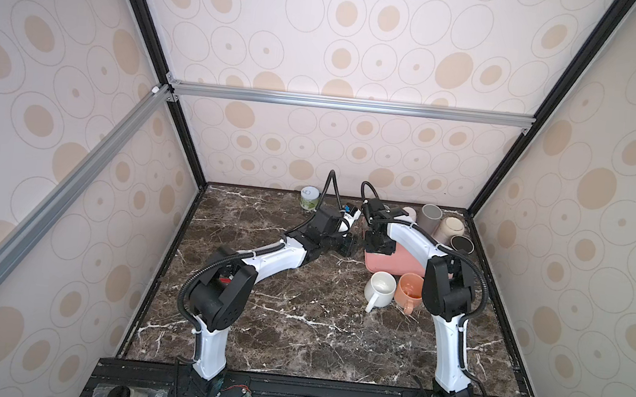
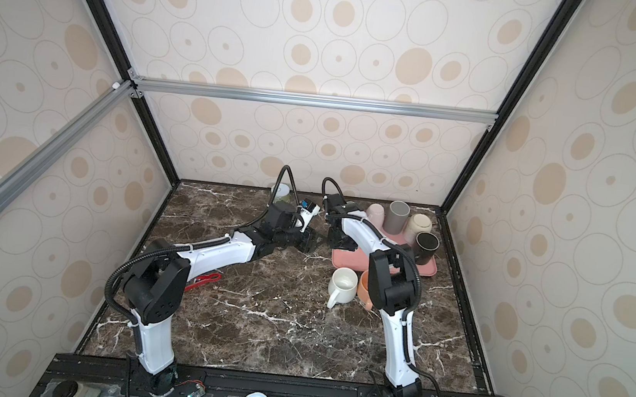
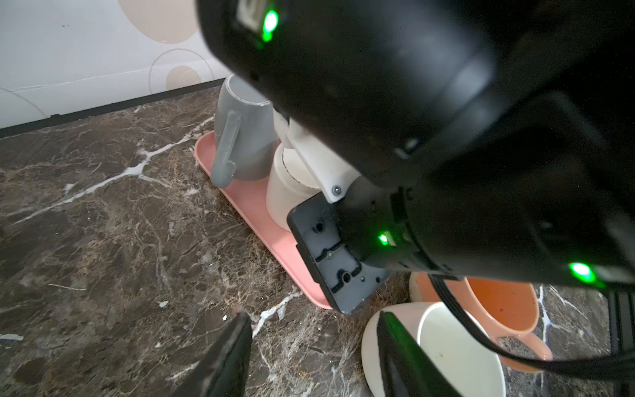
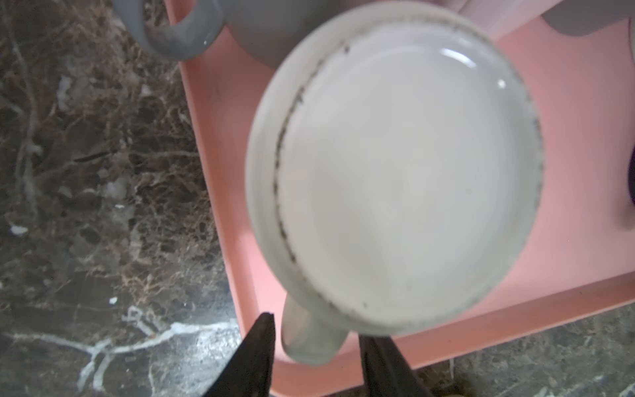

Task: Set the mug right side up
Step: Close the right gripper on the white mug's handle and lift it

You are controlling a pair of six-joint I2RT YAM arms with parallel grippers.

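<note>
Left wrist view first: the left gripper (image 3: 312, 316) hangs with its jaws wide and nothing between them. It is over bare counter (image 3: 103, 223), just beside the pink tray (image 3: 240, 206). In both top views it sits near 12 o'clock of the counter's middle. I judge it has no part in this step and is best kept off the tray's rim.

Next comes the mug (image 4: 395, 172) to be turned. It is white and mouth down on the tray, at about 1 o'clock on the counter, with its flat base facing up. A grey mug (image 3: 244, 137), also upside down, stands just beside it at its 12 o'clock.

The right gripper (image 4: 314, 330) is poised above with its jaws parted narrowly. One finger sits on each side of the handle (image 4: 309, 343), which points to about 6 o'clock. A sliver of space shows on both sides, so it grips nothing.

Taking that handle looks like the step in hand. The gripper should close squarely and near the handle's root, since glazed ware probably slips and swings. Lift straight until the mouth clears the tray's rim, then roll away from the grey mug.

Rightward, at the tray's 6 o'clock, a cream mug (image 1: 379, 288) and an orange mug (image 1: 409, 289) stand upright. Choose a set-down spot apart from them.
</note>
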